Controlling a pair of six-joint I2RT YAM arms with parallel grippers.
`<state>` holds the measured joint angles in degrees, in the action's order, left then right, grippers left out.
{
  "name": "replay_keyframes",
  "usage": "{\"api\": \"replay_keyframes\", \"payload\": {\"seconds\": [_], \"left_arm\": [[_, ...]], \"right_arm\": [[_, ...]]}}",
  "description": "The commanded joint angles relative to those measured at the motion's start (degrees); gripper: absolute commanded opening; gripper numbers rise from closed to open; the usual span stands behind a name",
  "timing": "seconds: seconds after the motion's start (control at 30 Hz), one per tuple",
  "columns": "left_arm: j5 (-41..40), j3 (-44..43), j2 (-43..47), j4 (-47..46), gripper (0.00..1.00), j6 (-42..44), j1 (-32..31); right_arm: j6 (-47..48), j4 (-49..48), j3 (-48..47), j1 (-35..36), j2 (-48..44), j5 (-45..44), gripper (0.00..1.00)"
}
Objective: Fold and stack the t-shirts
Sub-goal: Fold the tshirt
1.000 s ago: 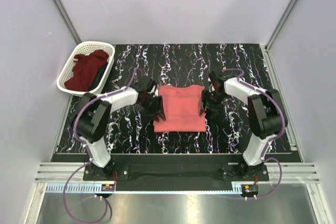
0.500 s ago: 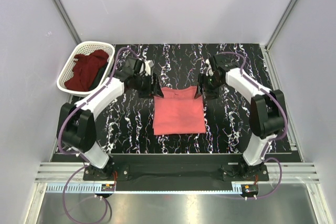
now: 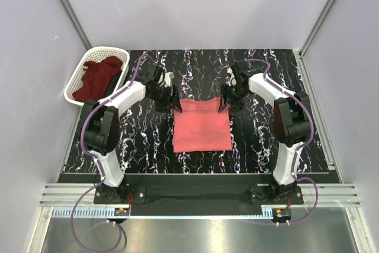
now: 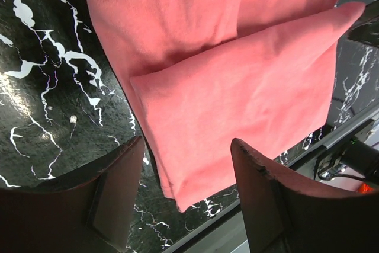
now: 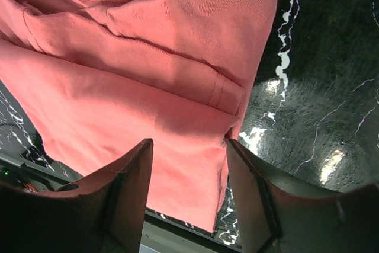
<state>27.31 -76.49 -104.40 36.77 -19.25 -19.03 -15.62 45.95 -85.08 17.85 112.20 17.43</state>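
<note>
The salmon-pink t-shirt (image 3: 202, 125) lies folded into a rectangle at the middle of the black marbled table; it fills the left wrist view (image 4: 237, 81) and the right wrist view (image 5: 130, 81). The dark maroon t-shirt (image 3: 98, 77) lies crumpled in the white basket (image 3: 73, 89) at the back left. My left gripper (image 3: 176, 100) is open and empty over the pink shirt's back left corner (image 4: 188, 173). My right gripper (image 3: 225, 102) is open and empty over its back right corner (image 5: 188, 170).
Light walls close in the table on three sides, with metal posts at the back corners. The black bar (image 3: 195, 181) with the arm bases runs along the near edge. Bare marbled table (image 3: 266, 140) lies left and right of the pink shirt.
Both grippers have moved from the pink shirt's sides toward the back, to its far corners. The shirt lies in the same place, its near part now uncovered.
</note>
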Motion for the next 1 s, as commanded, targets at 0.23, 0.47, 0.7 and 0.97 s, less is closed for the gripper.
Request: {"api": "replay_keyframes", "payload": {"seconds": [0.23, 0.47, 0.7, 0.97], "left_arm": [[-1.03, -2.61, -4.84, -1.26, 0.51, 4.66, 0.39], [-1.65, -2.79, -7.31, -3.98, 0.42, 2.81, 0.39], [-1.47, -4.28, -8.19, -6.28, 0.40, 0.18, 0.39], [0.55, -5.95, -10.03, -6.54, 0.39, -0.62, 0.31]], "right_arm": [[1.29, -0.42, -0.70, -0.18, 0.47, -1.35, 0.60], [0.85, -1.39, 0.09, -0.71, 0.38, 0.05, 0.54], [0.50, -1.92, -0.09, -0.71, 1.96, 1.29, 0.49], [0.68, -2.01, -0.62, -0.80, 2.76, 1.55, 0.49]]}}
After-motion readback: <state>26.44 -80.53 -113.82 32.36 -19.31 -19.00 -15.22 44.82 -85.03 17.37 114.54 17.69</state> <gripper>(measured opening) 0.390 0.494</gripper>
